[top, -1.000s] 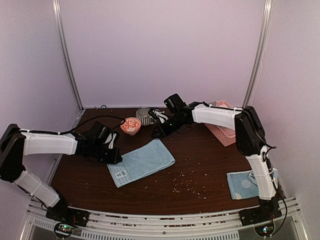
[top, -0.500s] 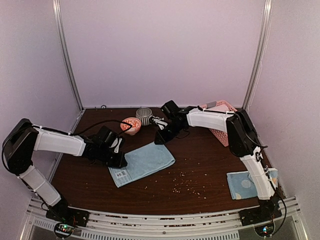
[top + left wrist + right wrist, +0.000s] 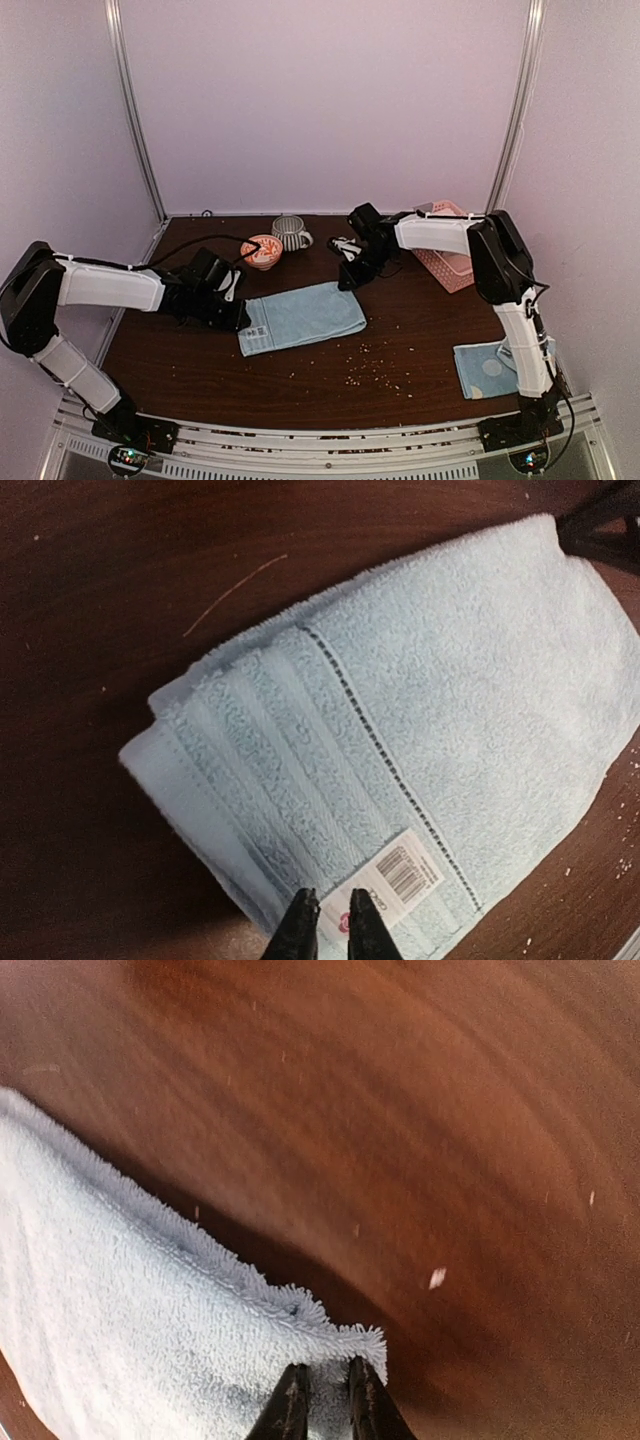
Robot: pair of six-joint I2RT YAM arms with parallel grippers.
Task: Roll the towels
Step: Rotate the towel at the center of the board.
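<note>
**The right gripper pinches the plain blue towel, the left is over its other end**

From above, we see the left gripper [image 3: 236,314] low on the table [image 3: 420,335], at the near-left end of the light blue towel [image 3: 305,316]. The towel lies spread in the middle of the table. The left wrist camera gives us what the overhead view cannot. The two fingertips stand almost together with the towel lying flat beneath them, just beside the white label [image 3: 400,873], and ribbed bands run across that end of the cloth.

Behind the towel stand an orange-patterned bowl [image 3: 262,251] and a grey cup [image 3: 289,232], which we see only from above.

At the towel's far-right corner sits the right gripper [image 3: 348,280]. Overhead it is just a dark shape, but its own camera shows the fingertips drawn close with the fluffy corner caught between them.

Crumbs [image 3: 365,372] speckle the table in front of the towel. Further right, a pink basket [image 3: 447,265] sits near the back. A dotted towel [image 3: 485,368] lies at the near-right edge, partly behind the right arm. Neither wrist view shows these two.
</note>
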